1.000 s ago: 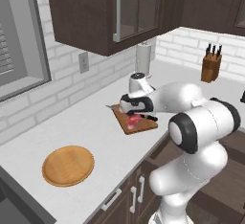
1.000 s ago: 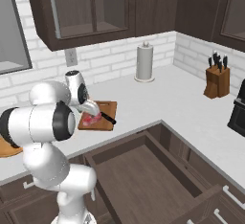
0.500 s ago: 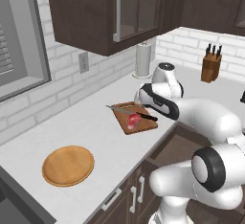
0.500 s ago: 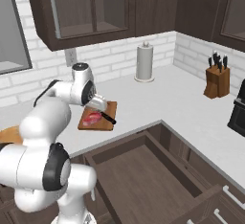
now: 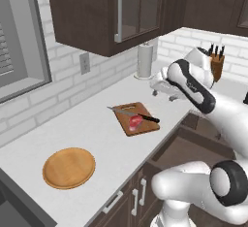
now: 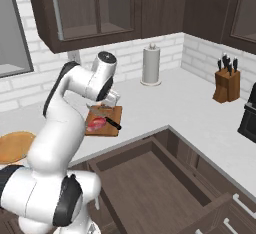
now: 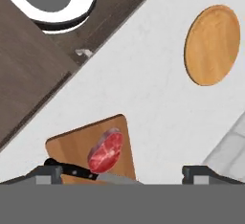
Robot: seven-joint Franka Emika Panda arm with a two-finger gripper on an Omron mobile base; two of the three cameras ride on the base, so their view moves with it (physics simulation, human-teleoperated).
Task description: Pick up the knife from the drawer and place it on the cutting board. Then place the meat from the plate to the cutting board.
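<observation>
Now the cutting board (image 5: 137, 119) bears meat (image 5: 136, 121) and knife (image 5: 140, 116); plate (image 5: 68, 168) bare.

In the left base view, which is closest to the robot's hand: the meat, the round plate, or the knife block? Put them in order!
Measured from the gripper:
1. The meat, on the cutting board just below-left.
2. The knife block, off right by the wall.
3. The plate, far left.

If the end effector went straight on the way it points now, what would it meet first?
Likely the white countertop just past the brown wooden cutting board. The open end effector looks down there, though depth is unclear.
</observation>
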